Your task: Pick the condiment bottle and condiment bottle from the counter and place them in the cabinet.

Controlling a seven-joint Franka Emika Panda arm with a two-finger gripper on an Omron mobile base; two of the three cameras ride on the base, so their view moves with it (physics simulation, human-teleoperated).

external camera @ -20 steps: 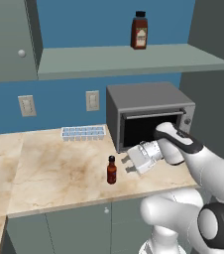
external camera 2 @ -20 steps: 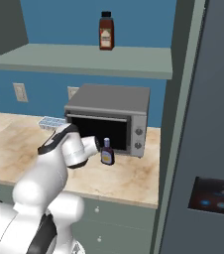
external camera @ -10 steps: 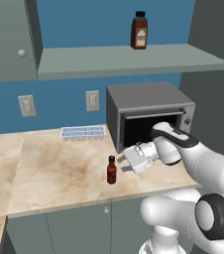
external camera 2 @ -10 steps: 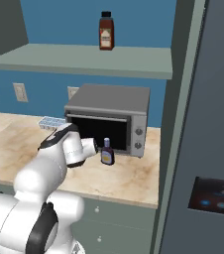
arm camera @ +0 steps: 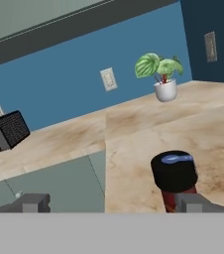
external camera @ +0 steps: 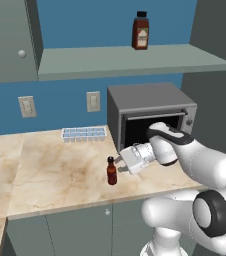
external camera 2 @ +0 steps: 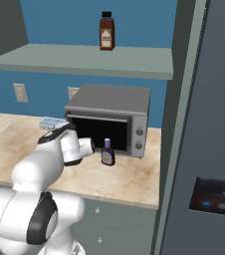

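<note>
A blue-walled kitchen, and before me the marble table (external camera: 50,170) with a grey microwave (external camera: 145,107) standing at its back right, door shut, with a dark window. Above runs a grey-green shelf (external camera: 130,59) next to a cabinet door, and on that shelf one condiment bottle (external camera: 140,31) stands upright, brown with a black cap. The small bottle (external camera: 112,171), dark red with a black cap, stands upright on the table in front of the microwave's left corner. My jaws (external camera: 119,161) reach sideways toward it at about neck height, one fingertip just beside the cap. In the hand view the cap (arm camera: 174,171) sits close in front of my right fingertip (arm camera: 196,203), while the other fingertip (arm camera: 32,202) is far across the frame, so my jaws are spread wide and hold nothing. An ice tray (external camera: 83,133) lies by the wall, and a potted plant (arm camera: 161,75) stands further along the table.
</note>
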